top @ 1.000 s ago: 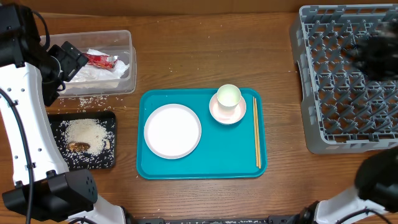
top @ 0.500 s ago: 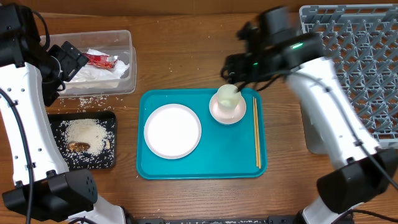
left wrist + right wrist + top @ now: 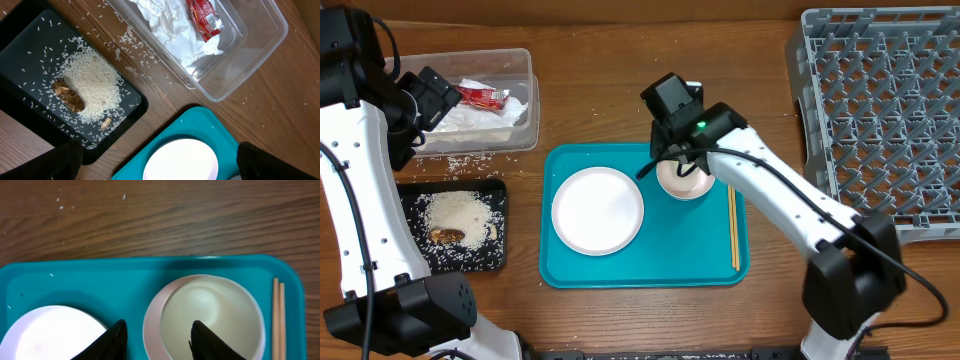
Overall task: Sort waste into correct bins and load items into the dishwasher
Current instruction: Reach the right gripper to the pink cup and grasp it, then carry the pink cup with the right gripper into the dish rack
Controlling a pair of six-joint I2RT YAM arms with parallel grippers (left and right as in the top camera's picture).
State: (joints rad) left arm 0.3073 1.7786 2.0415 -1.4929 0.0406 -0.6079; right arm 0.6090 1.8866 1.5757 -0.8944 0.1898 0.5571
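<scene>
Right gripper [image 3: 159, 330] has fingers parted, the cup [image 3: 220, 305] wall between them: one inside, one outside. Left gripper [image 3: 160, 146] hangs spread wide, nothing between its fingers.

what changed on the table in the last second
The right arm swung left from over the dish rack to the teal tray. The right gripper now hangs at the cup in the bowl, its fingers straddling the rim with gaps showing. Nothing was picked up or let go. The plate, chopsticks, clear tub, black tray and left arm stayed put.
</scene>
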